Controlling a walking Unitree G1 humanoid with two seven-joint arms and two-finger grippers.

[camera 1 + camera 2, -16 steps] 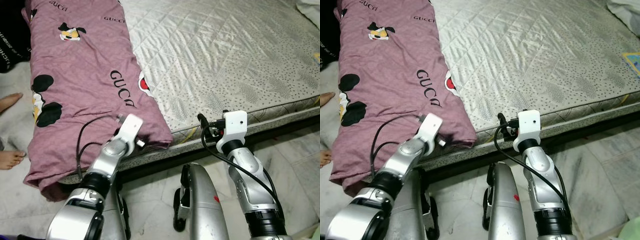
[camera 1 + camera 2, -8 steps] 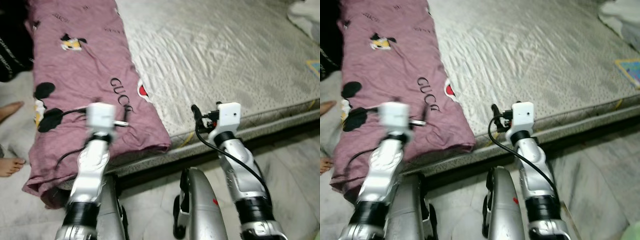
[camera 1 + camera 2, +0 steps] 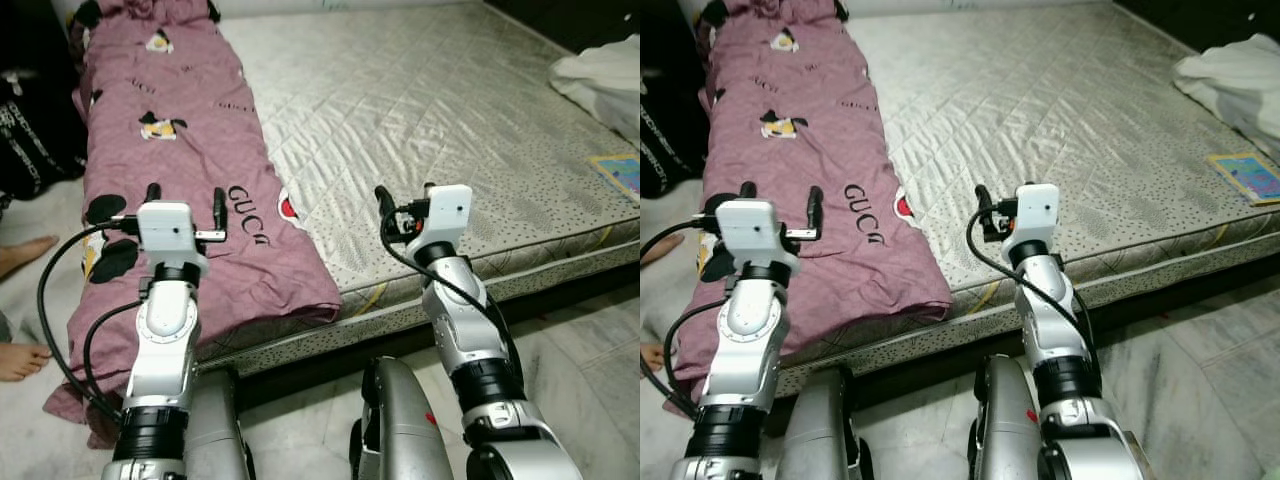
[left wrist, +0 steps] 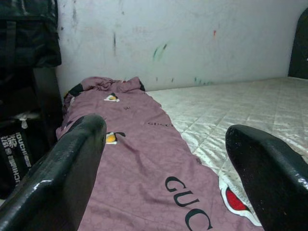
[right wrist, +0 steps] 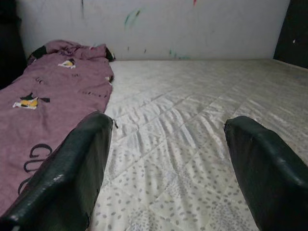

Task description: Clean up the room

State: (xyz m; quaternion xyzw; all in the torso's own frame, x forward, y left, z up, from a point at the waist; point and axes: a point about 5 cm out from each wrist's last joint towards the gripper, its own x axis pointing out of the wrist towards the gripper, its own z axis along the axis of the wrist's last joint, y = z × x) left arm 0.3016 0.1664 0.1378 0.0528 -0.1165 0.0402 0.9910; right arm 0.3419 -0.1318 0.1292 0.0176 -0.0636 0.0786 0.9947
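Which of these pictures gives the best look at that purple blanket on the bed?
The left eye view: the blanket lies whole along the mattress edge. The left wrist view shows its far end between open fingers; the right wrist view catches one side.

Both silver arms end in white box-shaped wrist housings, with black cables looping down each forearm. The left gripper (image 3: 183, 200) and right gripper (image 3: 402, 198) have long black fingers. A red mark sits on the silver leg (image 3: 400, 420).

Matt cloth blanket (image 3: 190, 150) — quilted, sheeny mattress (image 3: 440, 110)
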